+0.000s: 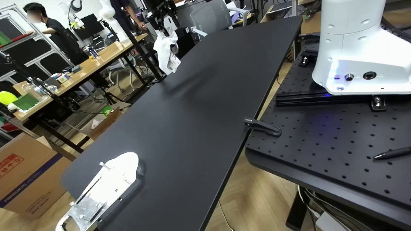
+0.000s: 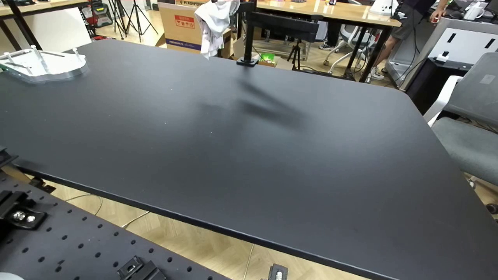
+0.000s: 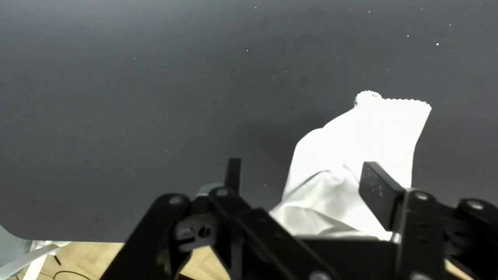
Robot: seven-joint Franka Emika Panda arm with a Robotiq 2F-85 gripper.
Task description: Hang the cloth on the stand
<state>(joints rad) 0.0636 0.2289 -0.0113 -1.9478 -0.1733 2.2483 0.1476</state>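
White cloth [image 2: 218,19] in loose folds, hanging just beside the upright post of the black stand [image 2: 249,42] at the edge of the dark worktop [image 2: 272,163], in both exterior views. Close above, tool [image 3: 303,171] with jaws well apart in the wrist view, partly in front of the fabric; contact impossible to tell. Farther along, well apart, a white pegged board [image 1: 110,181].

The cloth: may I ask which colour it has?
The cloth is mostly white; it shows best in the wrist view.
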